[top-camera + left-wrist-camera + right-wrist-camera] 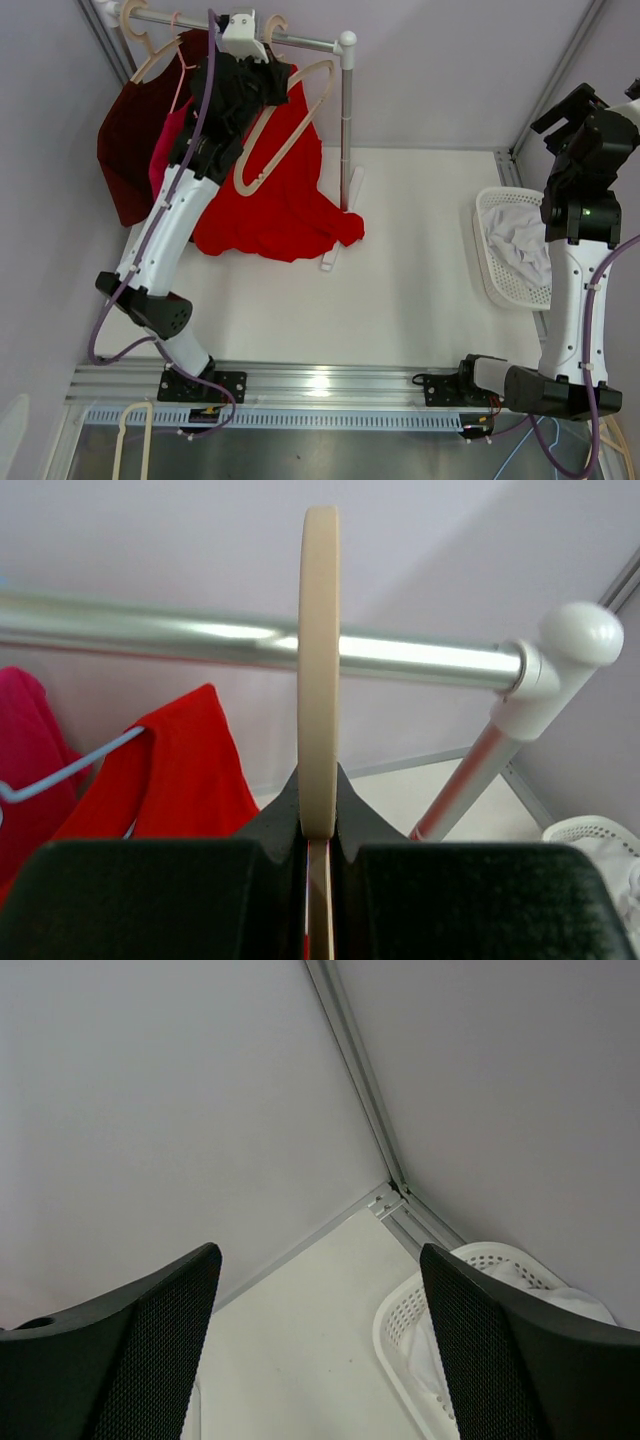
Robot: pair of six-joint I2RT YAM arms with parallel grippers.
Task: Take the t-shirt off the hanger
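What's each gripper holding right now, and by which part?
Left gripper pinches the cream hanger by its hook, below the rail; right gripper holds nothing.

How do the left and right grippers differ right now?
The left gripper is shut on the cream hanger, while the right gripper is open and holds nothing. The left is up at the rail, beside the red t-shirt; the right is over by the white basket, facing the wall corner. Both have black fingers.
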